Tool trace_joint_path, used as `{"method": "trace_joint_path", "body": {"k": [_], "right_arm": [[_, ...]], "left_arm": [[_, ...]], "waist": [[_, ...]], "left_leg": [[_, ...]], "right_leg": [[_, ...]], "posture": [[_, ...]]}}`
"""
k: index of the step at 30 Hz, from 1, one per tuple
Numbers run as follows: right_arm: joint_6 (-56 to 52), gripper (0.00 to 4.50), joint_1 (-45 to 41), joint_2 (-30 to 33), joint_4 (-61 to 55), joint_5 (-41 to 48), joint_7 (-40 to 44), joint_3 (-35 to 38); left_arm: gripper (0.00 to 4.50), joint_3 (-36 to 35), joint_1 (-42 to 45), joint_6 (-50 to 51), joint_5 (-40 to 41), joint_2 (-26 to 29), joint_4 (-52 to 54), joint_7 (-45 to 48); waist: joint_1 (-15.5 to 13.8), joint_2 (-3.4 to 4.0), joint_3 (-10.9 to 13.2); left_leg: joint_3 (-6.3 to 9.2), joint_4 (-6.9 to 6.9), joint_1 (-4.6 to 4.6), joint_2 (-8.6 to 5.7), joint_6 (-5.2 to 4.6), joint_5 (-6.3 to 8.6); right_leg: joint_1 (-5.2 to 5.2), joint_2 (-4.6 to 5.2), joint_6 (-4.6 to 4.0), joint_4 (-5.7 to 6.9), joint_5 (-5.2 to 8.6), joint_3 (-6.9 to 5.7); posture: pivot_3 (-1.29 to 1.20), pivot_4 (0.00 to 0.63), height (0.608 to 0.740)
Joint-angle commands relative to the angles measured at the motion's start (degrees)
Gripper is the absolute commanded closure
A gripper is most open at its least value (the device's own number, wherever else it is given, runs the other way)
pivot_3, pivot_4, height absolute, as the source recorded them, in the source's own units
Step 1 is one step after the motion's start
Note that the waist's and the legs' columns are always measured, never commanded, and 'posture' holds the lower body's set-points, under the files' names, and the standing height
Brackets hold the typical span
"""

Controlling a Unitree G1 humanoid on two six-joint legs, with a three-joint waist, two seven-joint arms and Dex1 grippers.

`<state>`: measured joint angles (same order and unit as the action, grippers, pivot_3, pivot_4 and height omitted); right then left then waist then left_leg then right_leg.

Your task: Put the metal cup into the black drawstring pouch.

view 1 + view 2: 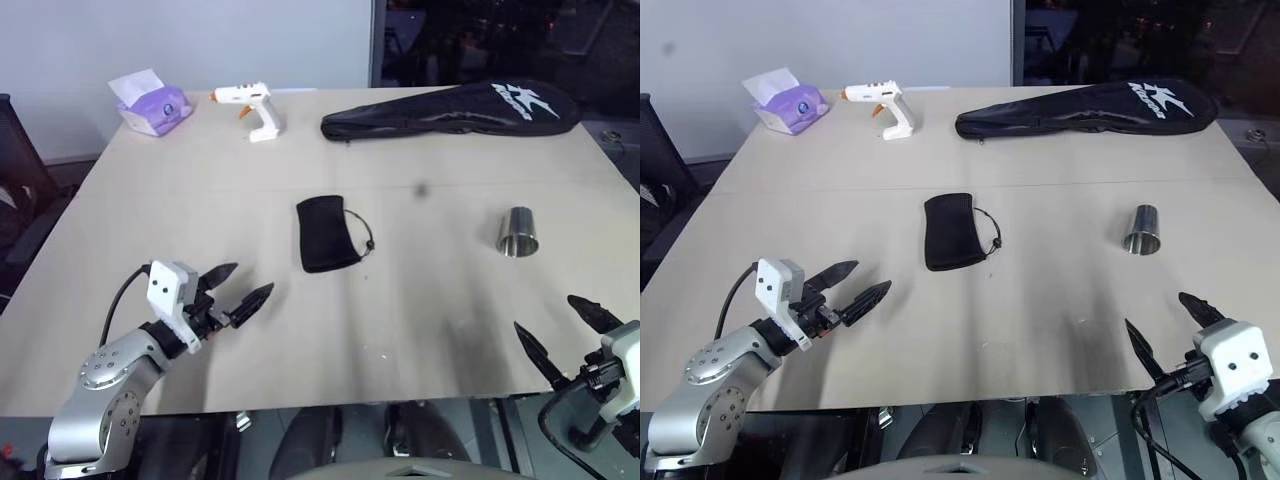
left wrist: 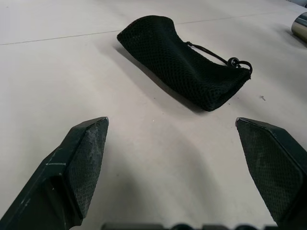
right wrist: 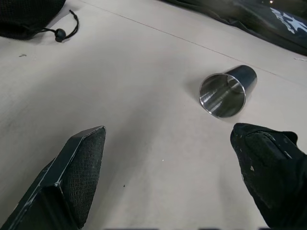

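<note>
Starting at nine o'clock on the desk, our left pincer hovers just over the top with its two black fingers spread wide and nothing between them, aimed toward the centre, which we read as a ready pose for steadying the bag rather than for lifting anything yet. Up at eleven o'clock sit a purple tissue box and a white glue gun, well apart from the work and no part of it. At the centre lies the pouch, flat and limp, its long side running away from us, with the cord and toggle trailing off its edge toward three o'clock; we cannot tell how far its mouth is open, and we judge it will need holding or spreading before anything goes in. Across the far edge, from twelve to two o'clock, stretches the long racket bag, which is not our target. At three o'clock the cup lies on its side, clear of everything, its open end turned toward us, so it may roll if nudged. At five o'clock our right pincer waits near the desk's front edge, fingers likewise wide apart and empty, pointed at the cup but not touching it. We judge the task not yet begun.
</note>
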<state>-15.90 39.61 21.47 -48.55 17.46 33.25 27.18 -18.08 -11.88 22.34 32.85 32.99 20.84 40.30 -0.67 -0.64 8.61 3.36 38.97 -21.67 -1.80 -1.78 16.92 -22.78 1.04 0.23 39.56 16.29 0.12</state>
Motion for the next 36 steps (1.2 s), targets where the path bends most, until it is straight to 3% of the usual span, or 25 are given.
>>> {"method": "trace_joint_path", "body": {"k": [1,5,9,17,25,36], "right_arm": [[0.4,0.0,-1.3,0.6,-1.3,1.8,-0.2,0.1],[-0.2,0.0,-2.4,2.9,-4.2,4.9,2.4,-3.4],[-0.2,0.0,-1.5,5.8,-7.2,5.8,4.7,-6.8],[-0.3,0.0,-1.1,6.6,-10.7,1.1,1.4,-13.9],[0.5,0.0,-0.8,5.1,-11.5,-3.3,-5.0,-19.6],[0.3,0.0,-1.3,6.6,-11.5,-1.8,-9.2,-19.8]], "left_arm": [[0.02,2.0,4.5,0.8,-0.6,3.4,3.1,2.2],[0.02,11.8,17.6,3.5,-5.0,9.6,3.3,6.4],[0.02,21.2,26.0,5.8,-13.2,13.7,1.7,7.0],[0.02,36.5,39.6,1.1,-26.1,11.2,-10.2,12.0],[0.02,39.5,45.9,-3.0,-32.2,5.9,-21.6,12.5],[0.02,38.5,49.4,-5.2,-34.8,3.3,-27.3,14.3]], "waist": [[-0.1,0.0,0.0],[-1.4,0.02,0.0],[-0.5,0.19,0.0],[-0.1,0.14,0.1],[-0.3,0.06,0.1],[0.0,0.05,0.1]], "left_leg": [[0.0,0.0,0.0,0.0,0.0,0.0],[0.15,0.08,-0.06,0.0,0.02,-0.03],[0.02,-0.05,-0.06,0.0,0.01,-0.03],[0.06,-0.35,-0.11,0.0,0.2,-0.14],[0.08,-0.34,-0.14,0.0,0.22,-0.15],[0.13,-0.3,-0.15,-0.01,0.23,-0.16]], "right_leg": [[0.0,0.0,0.0,0.0,0.0,0.0],[0.09,0.01,-0.01,-0.08,0.0,-0.23],[0.09,0.0,0.01,-0.2,-0.02,-0.16],[0.06,-0.04,0.04,-0.53,-0.03,-0.23],[0.06,-0.04,0.05,-0.56,-0.03,-0.24],[0.07,-0.05,0.06,-0.53,-0.04,-0.29]], "posture": [[0.0,0.15,0.74],[0.0,0.15,0.74],[0.0,0.15,0.74],[0.0,0.15,0.74],[0.0,0.15,0.74],[0.0,0.15,0.74]]}}
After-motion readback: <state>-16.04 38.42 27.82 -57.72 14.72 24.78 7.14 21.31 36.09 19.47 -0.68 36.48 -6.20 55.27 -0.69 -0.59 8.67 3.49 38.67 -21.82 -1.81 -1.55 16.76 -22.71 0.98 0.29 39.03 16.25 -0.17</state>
